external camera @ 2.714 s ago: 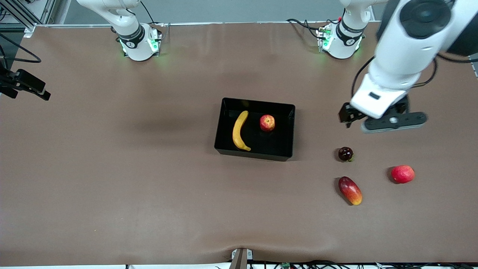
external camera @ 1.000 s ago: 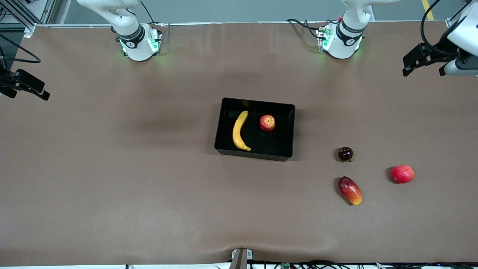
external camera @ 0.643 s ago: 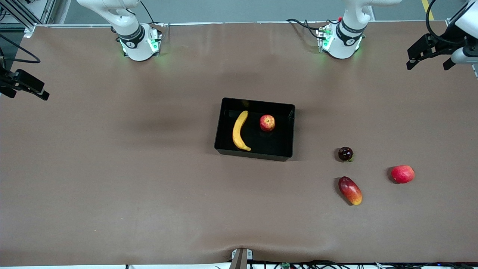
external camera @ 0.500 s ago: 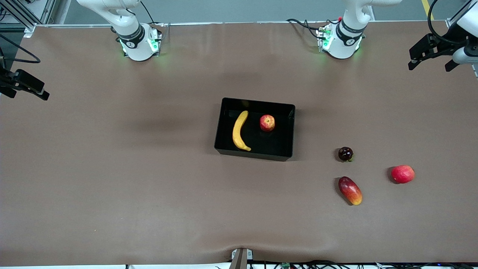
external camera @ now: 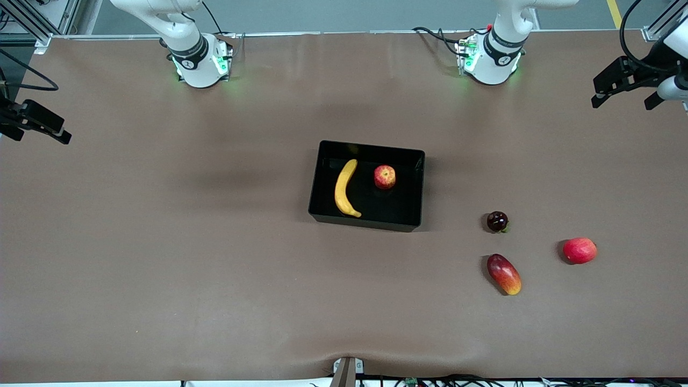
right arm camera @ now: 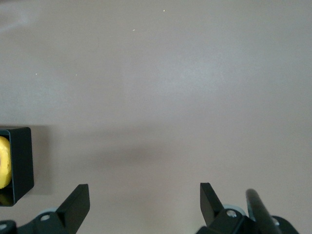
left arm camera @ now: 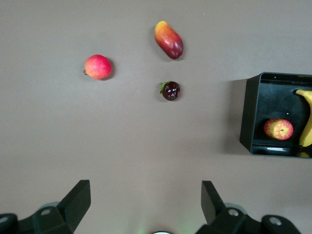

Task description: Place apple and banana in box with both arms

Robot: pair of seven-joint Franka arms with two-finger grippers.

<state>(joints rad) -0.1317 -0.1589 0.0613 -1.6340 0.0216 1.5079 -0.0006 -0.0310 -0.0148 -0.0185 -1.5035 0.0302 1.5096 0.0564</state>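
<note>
The banana (external camera: pixel 344 188) and the apple (external camera: pixel 385 177) lie side by side in the black box (external camera: pixel 399 208) at the middle of the table. My left gripper (external camera: pixel 623 102) is open and empty, up over the table's edge at the left arm's end. Its wrist view shows the left gripper (left arm camera: pixel 145 195), the box (left arm camera: pixel 248 112), the apple (left arm camera: pixel 278 129) and part of the banana (left arm camera: pixel 306 122). My right gripper (external camera: pixel 37 134) waits open and empty over the right arm's end. Its wrist view shows the right gripper (right arm camera: pixel 144 197), a box corner (right arm camera: pixel 22 163) and a bit of banana (right arm camera: pixel 4 161).
Three other fruits lie on the table between the box and the left arm's end: a dark round fruit (external camera: pixel 497 221), a red-and-yellow mango-like fruit (external camera: pixel 503 274) and a plain red fruit (external camera: pixel 579 250). They also show in the left wrist view: dark fruit (left arm camera: pixel 170 90), mango-like fruit (left arm camera: pixel 168 40), red fruit (left arm camera: pixel 97 67).
My left gripper has moved away from over the spot near the dark fruit to the left arm's end of the table. The fruits, the box and the right arm have not moved.
</note>
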